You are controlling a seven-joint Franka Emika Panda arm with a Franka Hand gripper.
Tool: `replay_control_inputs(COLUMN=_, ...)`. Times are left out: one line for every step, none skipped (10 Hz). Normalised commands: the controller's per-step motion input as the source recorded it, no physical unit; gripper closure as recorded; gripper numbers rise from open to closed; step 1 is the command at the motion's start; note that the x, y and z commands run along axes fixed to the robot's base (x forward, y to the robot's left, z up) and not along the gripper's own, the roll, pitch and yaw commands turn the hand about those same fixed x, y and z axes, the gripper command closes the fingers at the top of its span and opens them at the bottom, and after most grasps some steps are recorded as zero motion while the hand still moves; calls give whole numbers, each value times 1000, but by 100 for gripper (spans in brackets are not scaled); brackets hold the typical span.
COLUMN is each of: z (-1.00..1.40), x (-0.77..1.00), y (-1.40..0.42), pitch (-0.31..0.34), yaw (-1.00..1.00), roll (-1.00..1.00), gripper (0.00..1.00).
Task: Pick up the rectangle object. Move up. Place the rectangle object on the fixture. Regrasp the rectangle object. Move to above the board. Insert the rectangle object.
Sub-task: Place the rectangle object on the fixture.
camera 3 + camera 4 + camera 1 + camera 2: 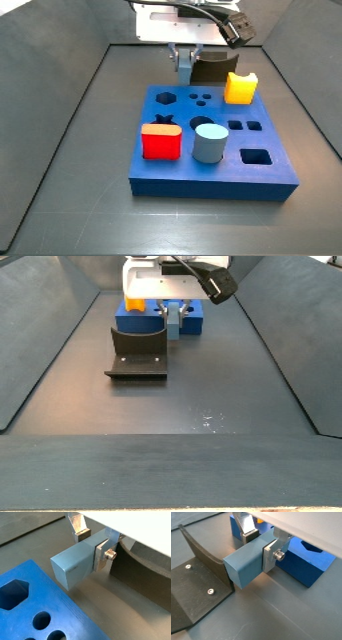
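- In a wrist view, the end effector (91, 546) pinched the bar (72, 565) between its silver fingers (101, 554), the bar's free end pointing out toward the camera. The board (40, 607) lay below, its hexagon and round holes showing.
- In a wrist view, the end effector (261, 543) gripped the same bar (243, 566); the fixture (198, 587) stood close beside the bar's end, not clearly touching. A corner of the board (308, 562) lay behind.
- In a side view, the end effector (182, 52) held the bar (181, 66) upright at the board's (214, 165) 12 o'clock edge, beside the fixture (210, 70). On the board stood a yellow block (241, 88), a red cube (162, 141) and a cylinder (209, 141).
- In a side view, the end effector (174, 311) held the bar (174, 322) just at 1 o'clock of the fixture (139, 348), before the board (190, 324).
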Motion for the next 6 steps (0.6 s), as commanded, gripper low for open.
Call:
replay_control_inputs(z=1000, x=592, y=930, pitch=-26, yaw=143, roll=-1000, gripper=100)
replay_control_inputs(z=1000, x=616, y=920, pitch=-19, yaw=118, roll=-1000, gripper=100)
replay_control_inputs(z=1000, x=677, y=913, pitch=-11, yaw=102, roll=-1000, gripper=100)
replay_control_inputs(z=1000, x=745, y=898, pitch=-1, yaw=89, roll=-1000, gripper=100)
replay_control_inputs(z=1000, x=782, y=897, pitch=30, yaw=83, roll=-1000, gripper=100)
replay_control_inputs(z=992, x=855, y=933, pitch=78, yaw=62, roll=-1000, gripper=100)
